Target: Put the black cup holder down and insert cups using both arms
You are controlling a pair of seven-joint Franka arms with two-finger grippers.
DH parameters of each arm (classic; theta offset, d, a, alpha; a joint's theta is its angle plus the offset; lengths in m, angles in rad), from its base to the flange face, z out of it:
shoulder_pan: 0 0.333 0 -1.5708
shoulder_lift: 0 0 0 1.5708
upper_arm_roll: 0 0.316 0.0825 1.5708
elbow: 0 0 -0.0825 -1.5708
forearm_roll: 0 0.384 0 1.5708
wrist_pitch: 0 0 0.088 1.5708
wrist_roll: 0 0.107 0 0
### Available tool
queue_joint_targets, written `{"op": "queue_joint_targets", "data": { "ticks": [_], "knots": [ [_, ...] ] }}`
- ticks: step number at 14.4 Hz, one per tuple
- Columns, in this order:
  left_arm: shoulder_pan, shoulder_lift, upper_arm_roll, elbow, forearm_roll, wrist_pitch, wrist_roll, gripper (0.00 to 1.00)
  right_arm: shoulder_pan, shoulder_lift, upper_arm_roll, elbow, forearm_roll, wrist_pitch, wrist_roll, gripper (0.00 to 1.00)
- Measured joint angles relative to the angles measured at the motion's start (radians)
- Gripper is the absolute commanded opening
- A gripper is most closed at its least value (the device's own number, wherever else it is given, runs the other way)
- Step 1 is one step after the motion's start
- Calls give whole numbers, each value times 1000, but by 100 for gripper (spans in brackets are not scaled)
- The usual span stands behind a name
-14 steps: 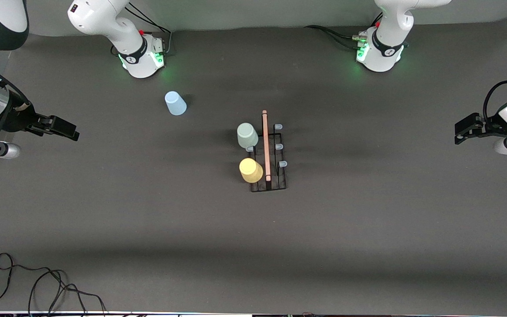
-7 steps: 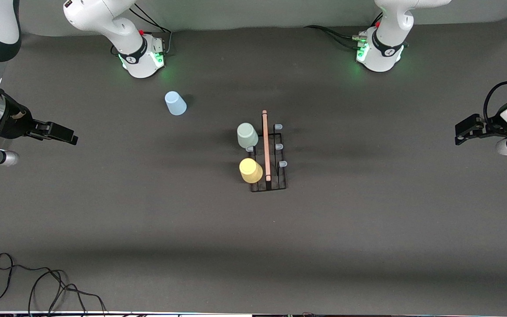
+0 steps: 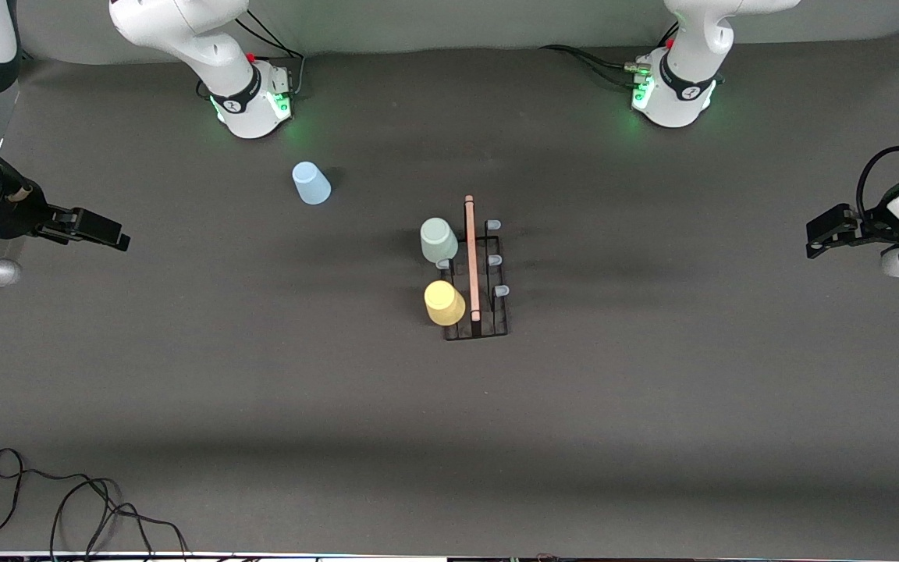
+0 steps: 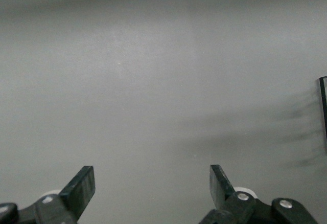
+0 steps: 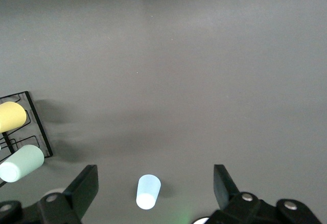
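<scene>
The black cup holder (image 3: 488, 316) stands at the table's middle, its wooden rod handle (image 3: 470, 257) on top. The pale green cup (image 3: 438, 239) and the yellow cup (image 3: 445, 302) sit upside down on prongs on the side toward the right arm's end. The light blue cup (image 3: 310, 183) stands upside down on the table near the right arm's base. My right gripper (image 3: 110, 234) is open and empty over the right arm's end of the table; its wrist view shows the blue cup (image 5: 148, 192), yellow cup (image 5: 11, 116) and green cup (image 5: 21, 163). My left gripper (image 3: 818, 234) is open and empty, waiting over the left arm's end.
Three bare prongs with pale caps (image 3: 495, 259) stand on the holder's side toward the left arm. The arm bases (image 3: 250, 101) (image 3: 672, 97) stand along the table's farthest edge. Loose black cables (image 3: 67, 507) lie at the near corner on the right arm's end.
My right gripper has drawn back a little toward the right arm's end of the table. The left arm, the cups and the holder have not moved.
</scene>
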Motion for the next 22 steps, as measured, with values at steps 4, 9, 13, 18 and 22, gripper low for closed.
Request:
{"op": "queue_joint_targets", "data": {
  "ticks": [4,9,13,18,22],
  "knots": [
    [0,6,0,0,0,7,0,100,-45,-47,55,-69,-10,56,0,100],
    [0,12,0,0,0,14,-1,100,-76,-80,88,-123,-17,99,0,100],
    [0,13,0,0,1,14,-1,100,-85,-80,109,-120,-32,106,0,100],
    [0,13,0,0,1,24,-1,100,-85,-77,111,-118,-34,116,0,100],
    [0,13,0,0,1,28,-2,100,-85,-75,116,-113,-35,117,0,100]
  ]
}}
